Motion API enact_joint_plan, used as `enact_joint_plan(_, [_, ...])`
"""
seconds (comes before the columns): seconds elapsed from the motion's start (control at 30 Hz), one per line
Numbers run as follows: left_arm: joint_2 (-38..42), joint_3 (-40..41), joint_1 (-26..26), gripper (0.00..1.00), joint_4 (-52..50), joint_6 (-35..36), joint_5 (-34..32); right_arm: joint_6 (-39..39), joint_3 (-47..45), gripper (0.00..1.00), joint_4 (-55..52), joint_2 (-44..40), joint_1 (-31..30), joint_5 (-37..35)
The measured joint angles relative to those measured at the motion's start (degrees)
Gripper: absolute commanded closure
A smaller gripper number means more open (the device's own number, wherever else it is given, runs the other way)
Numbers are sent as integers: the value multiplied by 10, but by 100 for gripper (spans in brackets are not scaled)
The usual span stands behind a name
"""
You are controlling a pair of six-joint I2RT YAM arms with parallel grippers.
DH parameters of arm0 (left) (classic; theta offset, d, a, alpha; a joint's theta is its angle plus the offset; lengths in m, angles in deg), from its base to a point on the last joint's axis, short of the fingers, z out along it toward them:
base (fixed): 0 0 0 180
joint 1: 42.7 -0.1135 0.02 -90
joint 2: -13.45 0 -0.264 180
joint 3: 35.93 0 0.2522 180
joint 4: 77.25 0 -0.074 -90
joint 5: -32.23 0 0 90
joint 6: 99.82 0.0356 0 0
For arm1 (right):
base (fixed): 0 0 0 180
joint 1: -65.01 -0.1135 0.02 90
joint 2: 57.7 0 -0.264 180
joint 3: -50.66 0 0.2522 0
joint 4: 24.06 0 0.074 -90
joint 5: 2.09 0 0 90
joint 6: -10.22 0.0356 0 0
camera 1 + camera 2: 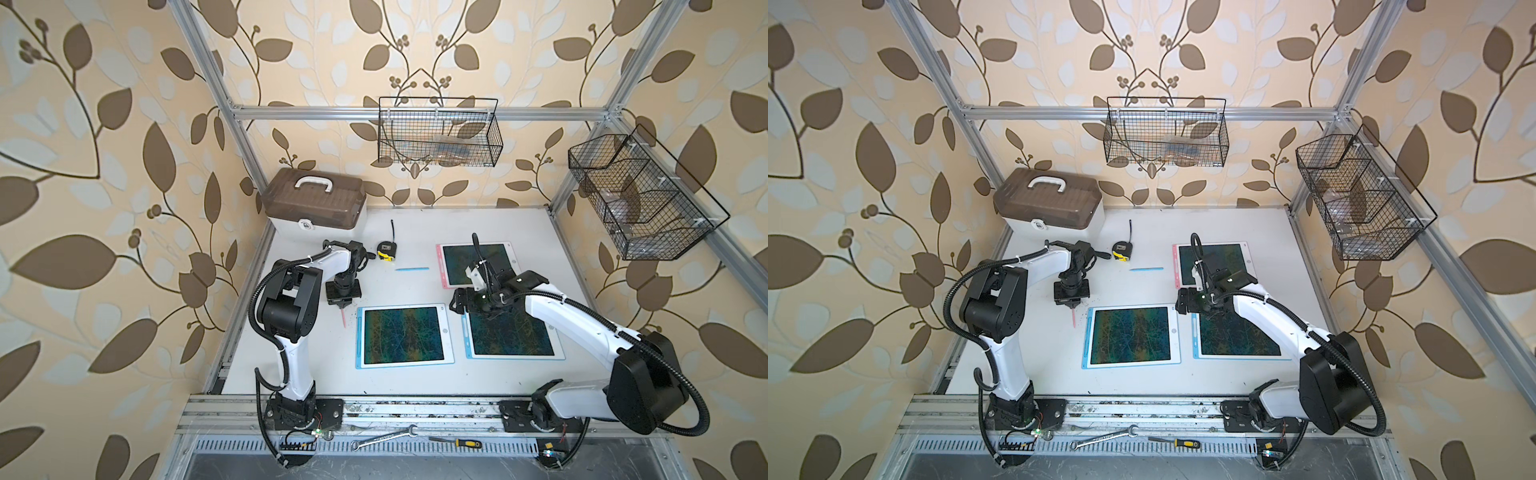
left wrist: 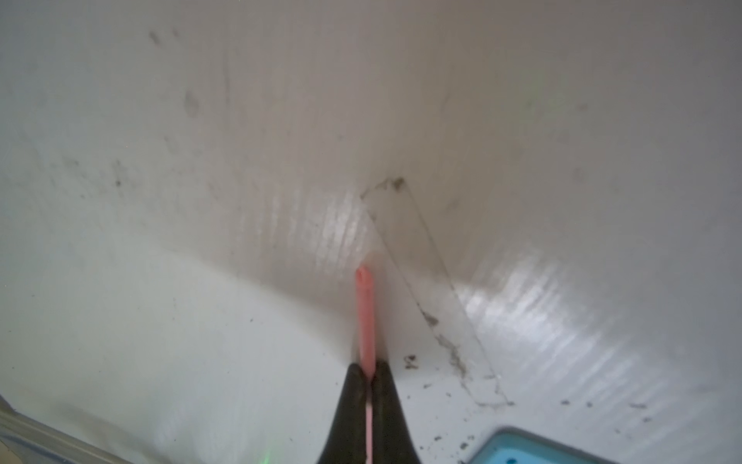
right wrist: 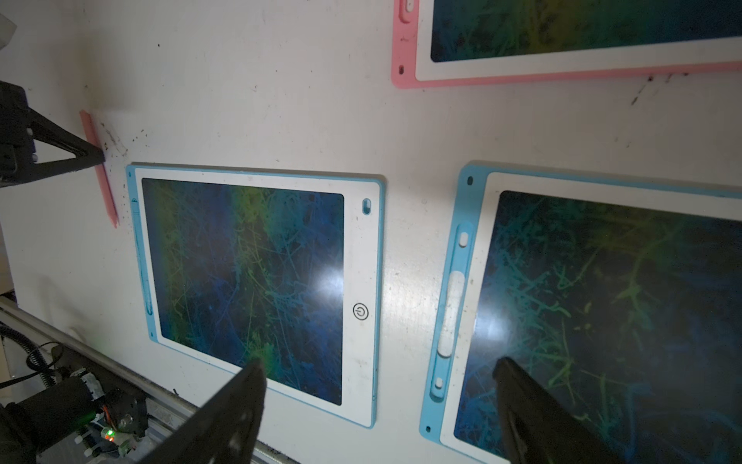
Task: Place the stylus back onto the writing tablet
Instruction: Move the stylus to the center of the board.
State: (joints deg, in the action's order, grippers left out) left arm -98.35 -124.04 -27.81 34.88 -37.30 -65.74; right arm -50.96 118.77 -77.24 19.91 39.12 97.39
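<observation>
My left gripper [image 1: 341, 304] [image 2: 368, 367] is shut on a thin pink stylus [image 1: 343, 318] [image 2: 366, 313] low over the white table, just left of a blue-framed writing tablet [image 1: 402, 336] [image 3: 257, 281]. The right wrist view shows the pink stylus [image 3: 100, 172] pinched near its middle. A second blue-framed tablet [image 1: 511, 336] lies to the right, and a pink-framed tablet [image 1: 457, 257] lies behind it. A blue stylus [image 1: 412, 269] lies loose on the table. My right gripper [image 3: 379, 363] hangs open and empty above the gap between the two blue-framed tablets.
A brown-lidded toolbox [image 1: 313, 199] stands at the back left, with a yellow tape measure [image 1: 386, 249] near it. Wire baskets [image 1: 438, 133] [image 1: 636, 199] hang on the frame. A wrench [image 1: 384, 437] and a screwdriver [image 1: 457, 442] lie on the front rail.
</observation>
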Motion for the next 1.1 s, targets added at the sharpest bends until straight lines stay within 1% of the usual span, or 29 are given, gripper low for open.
enact_joint_plan(0.4, [-52,-83,0,97,0,58,-9,2,-14,11,-17,-32,2,-7])
enact_joint_plan(0.53, [-77,-125,2,97,5,76,-10,3,-17,11,-21,-37,2,-11])
enact_joint_plan(0.73, [-123,-200,23,96,17,91,-11,9,-27,11,-27,-57,2,-16])
enact_joint_plan(0.93, [-145,-236,32,91,22,92,-11,17,-42,11,-31,-75,2,-19])
enact_joint_plan(1.1, [-148,-242,35,77,31,90,-6,21,-43,11,-33,-78,2,-20])
